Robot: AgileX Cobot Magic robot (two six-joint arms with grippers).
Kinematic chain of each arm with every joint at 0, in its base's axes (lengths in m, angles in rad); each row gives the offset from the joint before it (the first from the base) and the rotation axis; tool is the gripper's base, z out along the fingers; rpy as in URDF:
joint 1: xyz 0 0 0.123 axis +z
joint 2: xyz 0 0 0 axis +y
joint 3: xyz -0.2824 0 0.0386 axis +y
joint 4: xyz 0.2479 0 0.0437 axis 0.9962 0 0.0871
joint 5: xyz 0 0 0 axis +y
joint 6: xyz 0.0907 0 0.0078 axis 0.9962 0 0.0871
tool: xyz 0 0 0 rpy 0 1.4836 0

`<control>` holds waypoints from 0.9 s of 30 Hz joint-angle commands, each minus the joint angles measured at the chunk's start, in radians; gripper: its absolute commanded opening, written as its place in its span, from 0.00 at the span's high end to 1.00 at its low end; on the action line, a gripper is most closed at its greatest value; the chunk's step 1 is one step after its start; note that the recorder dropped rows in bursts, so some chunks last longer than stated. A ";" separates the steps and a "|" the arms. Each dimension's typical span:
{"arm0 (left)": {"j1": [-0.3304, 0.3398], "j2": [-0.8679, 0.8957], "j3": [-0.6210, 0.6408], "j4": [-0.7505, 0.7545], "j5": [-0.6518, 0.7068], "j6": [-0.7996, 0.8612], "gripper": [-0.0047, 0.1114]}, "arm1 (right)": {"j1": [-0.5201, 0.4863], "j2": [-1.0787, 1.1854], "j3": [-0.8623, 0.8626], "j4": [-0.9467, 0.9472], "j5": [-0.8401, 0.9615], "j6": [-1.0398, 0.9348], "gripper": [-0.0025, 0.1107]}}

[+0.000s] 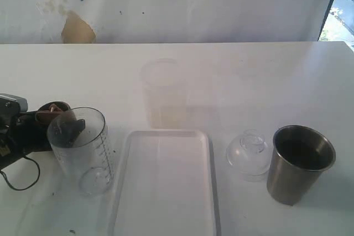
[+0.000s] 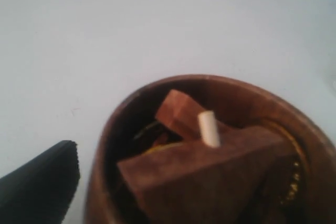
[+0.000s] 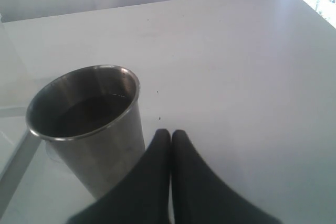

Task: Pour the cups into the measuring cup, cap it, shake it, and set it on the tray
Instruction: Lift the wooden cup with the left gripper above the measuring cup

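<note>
L gripper (image 1: 58,119), far left of exterior view, jaws spread wide abt the wooden cup (image 2: 157,85); the one finger (image 2: 42,182) in sight sits just clear of its wall. It holds brown blocks (image 2: 210,177) + a white peg (image 2: 208,128). Measuring cup (image 1: 83,147) upright just beside, lower left; tray (image 1: 166,192) bottom centre. R gripper (image 3: 170,135) clenched, empty, beside steel tumbler (image 1: 298,164), lower right.

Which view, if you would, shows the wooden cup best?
Left wrist view: the wooden cup fills it, contents visible. The exterior view shows only part of it behind the measuring cup; the right wrist view, nothing.
</note>
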 commanded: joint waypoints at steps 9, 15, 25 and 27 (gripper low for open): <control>-0.003 -0.002 -0.001 0.013 -0.011 0.004 0.96 | 0.005 -0.006 0.001 -0.006 -0.013 0.002 0.98; -0.003 -0.019 -0.001 0.029 -0.011 -0.050 0.96 | 0.005 -0.006 0.001 -0.006 -0.013 0.002 0.98; -0.003 -0.195 -0.048 -0.039 -0.011 -0.121 0.96 | 0.005 -0.006 0.001 -0.006 -0.013 0.034 0.98; -0.003 -0.242 -0.069 -0.024 0.015 -0.159 0.96 | 0.005 -0.006 0.001 -0.006 -0.013 0.034 0.98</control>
